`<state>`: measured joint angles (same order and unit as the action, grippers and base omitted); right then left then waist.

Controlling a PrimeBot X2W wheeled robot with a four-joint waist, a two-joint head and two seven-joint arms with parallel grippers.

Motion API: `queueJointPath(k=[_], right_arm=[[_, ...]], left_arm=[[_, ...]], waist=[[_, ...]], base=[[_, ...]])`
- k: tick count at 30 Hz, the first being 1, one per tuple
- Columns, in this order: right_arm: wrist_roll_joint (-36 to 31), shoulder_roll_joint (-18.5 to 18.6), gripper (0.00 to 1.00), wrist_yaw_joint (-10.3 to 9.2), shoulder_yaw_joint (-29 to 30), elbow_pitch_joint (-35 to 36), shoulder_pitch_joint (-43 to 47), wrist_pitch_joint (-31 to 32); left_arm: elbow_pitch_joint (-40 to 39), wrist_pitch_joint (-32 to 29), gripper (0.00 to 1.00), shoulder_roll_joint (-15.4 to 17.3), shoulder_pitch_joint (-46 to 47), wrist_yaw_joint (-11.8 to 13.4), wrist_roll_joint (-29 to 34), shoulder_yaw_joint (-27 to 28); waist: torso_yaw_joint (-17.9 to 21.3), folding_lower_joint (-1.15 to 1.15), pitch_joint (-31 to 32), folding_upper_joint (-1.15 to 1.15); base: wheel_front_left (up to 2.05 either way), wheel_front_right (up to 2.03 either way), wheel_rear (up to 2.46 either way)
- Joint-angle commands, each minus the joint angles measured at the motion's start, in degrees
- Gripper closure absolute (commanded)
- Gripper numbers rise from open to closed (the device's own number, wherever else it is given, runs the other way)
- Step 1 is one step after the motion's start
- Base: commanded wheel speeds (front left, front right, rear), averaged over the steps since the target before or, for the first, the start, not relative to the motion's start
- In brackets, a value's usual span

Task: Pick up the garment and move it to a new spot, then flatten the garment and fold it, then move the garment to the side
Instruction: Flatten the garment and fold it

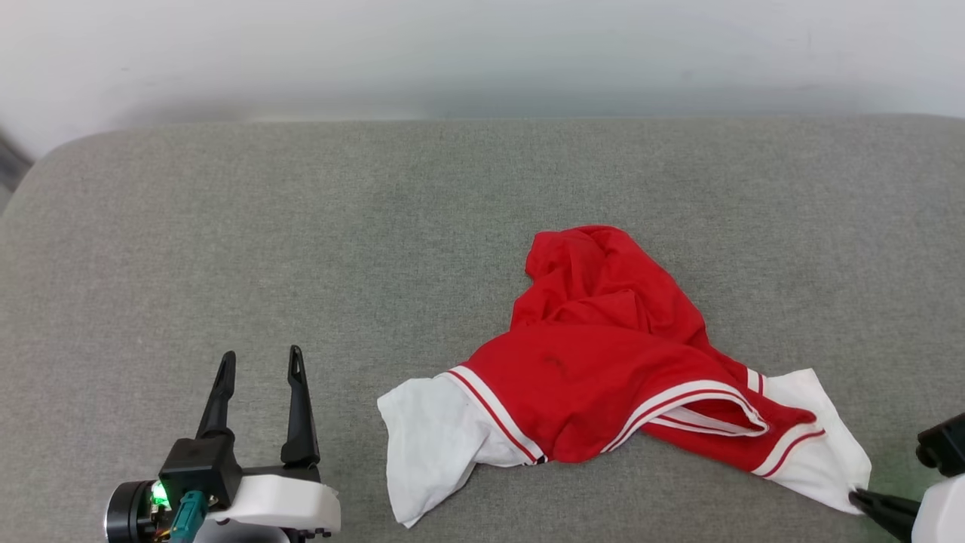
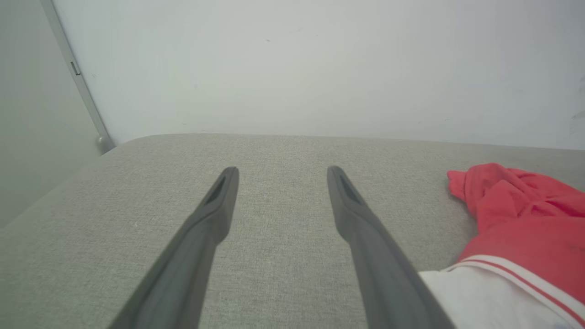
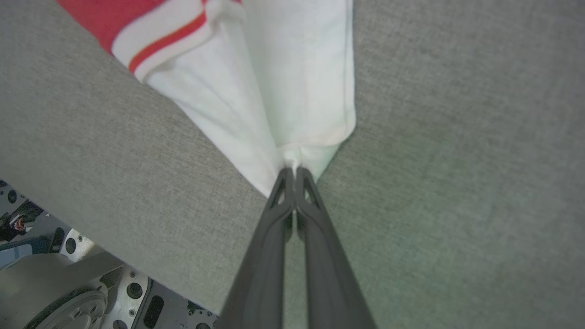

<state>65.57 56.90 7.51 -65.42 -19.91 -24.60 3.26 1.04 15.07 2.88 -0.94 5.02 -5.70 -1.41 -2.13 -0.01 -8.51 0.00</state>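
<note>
The garment [image 1: 603, 362] lies crumpled on the grey cushion, a red jersey with white sleeves and striped trim, its print hidden. My right gripper [image 1: 858, 498] is at the lower right, shut on the hem corner of the right white sleeve [image 3: 292, 109]; in the right wrist view the two fingers pinch that bunched white cloth at their tips [image 3: 295, 171]. My left gripper [image 1: 260, 362] hovers open at the lower left, empty, a hand's width left of the other white sleeve [image 1: 430, 445]. The left wrist view shows its spread fingers [image 2: 361, 219] over bare cushion with the garment [image 2: 521, 228] at the right.
The grey fabric cushion [image 1: 301, 226] spans the view, with a pale wall [image 1: 482, 53] behind it. Its rounded left corner [image 2: 119, 146] meets a wall strip. The robot's base [image 3: 68, 292] shows below the cushion's front edge.
</note>
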Motion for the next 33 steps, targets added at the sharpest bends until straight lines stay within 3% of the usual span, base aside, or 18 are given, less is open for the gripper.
queueJointPath(k=[1,2,8,12,13,14,18,20,25,32,33], right_arm=[[-0.5,-1.6,0.51,-0.06,1.4,-1.4,1.1,-2.1],[-0.8,-2.1,0.0,-0.06,2.7,-2.2,1.4,-3.6],[-6.3,-3.3,0.0,-0.04,12.6,-3.2,2.9,-14.1],[-12.5,-6.5,0.0,-0.04,25.0,-4.4,4.2,-18.0],[-14.8,-8.0,0.0,-0.04,28.8,-4.5,4.8,-18.3],[-23.6,-14.2,0.0,-0.04,41.9,-2.0,7.7,-18.4],[-36.3,-24.8,0.0,-0.04,57.7,4.1,16.1,-18.4],[-41.4,-29.6,0.0,-0.04,62.8,7.9,19.7,-18.4],[-49.7,-38.7,0.0,-0.04,69.5,15.7,26.1,-18.4],[-54.1,-43.5,0.0,-0.04,71.1,20.6,28.4,-16.7],[-54.1,-43.5,0.0,-0.04,71.1,20.6,28.4,-16.7]], left_arm=[[0.1,0.2,0.0,0.0,-0.8,-0.3,0.5,0.3],[0.1,0.2,0.0,0.0,-1.0,-0.3,0.7,0.4],[-0.8,0.2,0.0,0.7,-1.2,-1.7,2.4,1.6],[-1.3,0.2,0.0,2.3,0.2,-3.4,3.3,2.2],[-1.3,0.2,0.0,3.0,0.5,-4.0,3.7,2.2],[-0.5,0.2,0.0,4.9,1.8,-6.1,4.1,1.6],[0.6,-1.5,0.0,7.9,5.5,-9.5,3.9,-0.3],[0.7,-5.5,0.0,9.7,7.5,-10.8,3.3,-1.9],[-1.3,-20.2,0.0,14.9,13.3,-12.3,-1.3,-8.6],[-7.4,-41.4,0.0,24.7,21.7,-12.4,-17.4,-24.5],[-7.4,-41.4,0.0,24.7,21.7,-12.4,-17.4,-24.5]], waist=[[0.0,0.01,0.6,0.0],[0.0,0.01,1.1,0.0],[0.4,0.01,3.8,0.0],[1.0,0.01,5.0,0.0],[1.0,0.01,5.2,0.0],[1.2,0.01,5.7,0.0],[0.7,0.01,6.1,0.0],[0.4,0.01,6.1,0.0],[-0.2,0.01,5.6,0.0],[0.1,0.01,4.1,0.0],[0.1,0.01,4.1,0.0]], base=[[0.0,0.0,0.0],[0.0,0.0,0.0],[0.0,0.0,0.0],[0.0,0.0,0.0],[0.0,0.0,0.0],[0.0,0.0,0.0],[0.0,0.0,0.0],[0.0,0.0,0.0],[0.0,0.0,0.0],[0.0,0.0,0.0],[0.0,0.0,0.0]])
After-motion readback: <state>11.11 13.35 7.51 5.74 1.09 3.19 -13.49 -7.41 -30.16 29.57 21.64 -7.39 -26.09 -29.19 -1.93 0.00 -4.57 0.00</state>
